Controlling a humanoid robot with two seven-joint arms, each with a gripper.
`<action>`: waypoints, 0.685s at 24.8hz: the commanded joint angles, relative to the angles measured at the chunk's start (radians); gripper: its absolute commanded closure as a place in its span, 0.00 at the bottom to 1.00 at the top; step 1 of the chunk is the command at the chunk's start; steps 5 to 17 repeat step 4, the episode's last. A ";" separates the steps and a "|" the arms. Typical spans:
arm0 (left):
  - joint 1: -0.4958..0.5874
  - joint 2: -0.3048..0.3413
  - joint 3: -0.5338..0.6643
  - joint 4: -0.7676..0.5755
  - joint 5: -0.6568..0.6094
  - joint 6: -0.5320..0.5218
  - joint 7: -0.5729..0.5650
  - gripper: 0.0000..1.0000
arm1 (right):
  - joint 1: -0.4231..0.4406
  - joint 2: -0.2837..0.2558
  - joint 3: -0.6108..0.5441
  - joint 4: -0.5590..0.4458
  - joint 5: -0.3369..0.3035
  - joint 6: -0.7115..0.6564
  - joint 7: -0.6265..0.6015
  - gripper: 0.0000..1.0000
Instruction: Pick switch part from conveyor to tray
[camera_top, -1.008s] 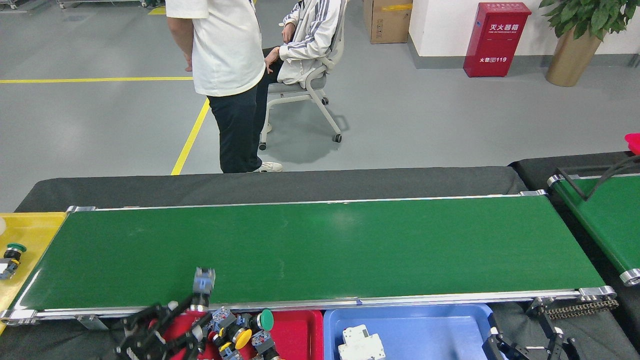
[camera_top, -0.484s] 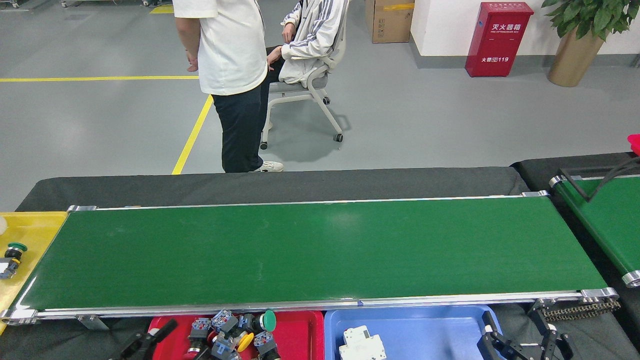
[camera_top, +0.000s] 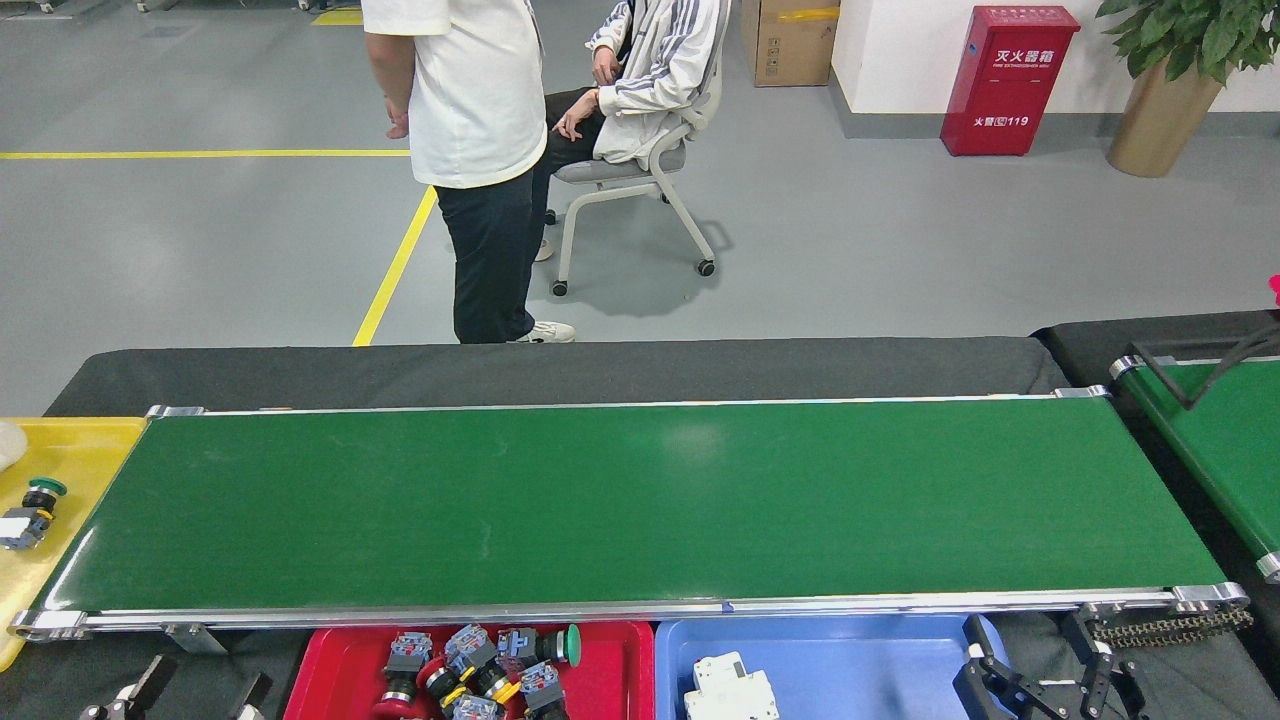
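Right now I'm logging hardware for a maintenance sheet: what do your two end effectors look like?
Both barely enter the head view's bottom edge. The left end effector shows two dark prongs with pale metal bases. The right end effector is a black, angular linkage frame with small silver fasteners. No cables or markings visible.

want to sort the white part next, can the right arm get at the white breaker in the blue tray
Probably yes: the right tool sits beside the blue tray, and nothing covers the white breaker, which lies alone.
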 joint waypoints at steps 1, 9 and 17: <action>-0.008 0.010 0.005 -0.011 -0.002 0.013 0.012 0.00 | 0.001 0.003 -0.005 -0.016 0.026 0.005 -0.028 0.03; -0.030 0.011 -0.003 -0.011 -0.048 0.059 0.012 0.02 | 0.021 0.006 -0.013 -0.016 0.049 0.007 -0.074 0.04; -0.030 0.011 -0.003 -0.011 -0.048 0.059 0.012 0.02 | 0.021 0.006 -0.013 -0.016 0.049 0.007 -0.074 0.04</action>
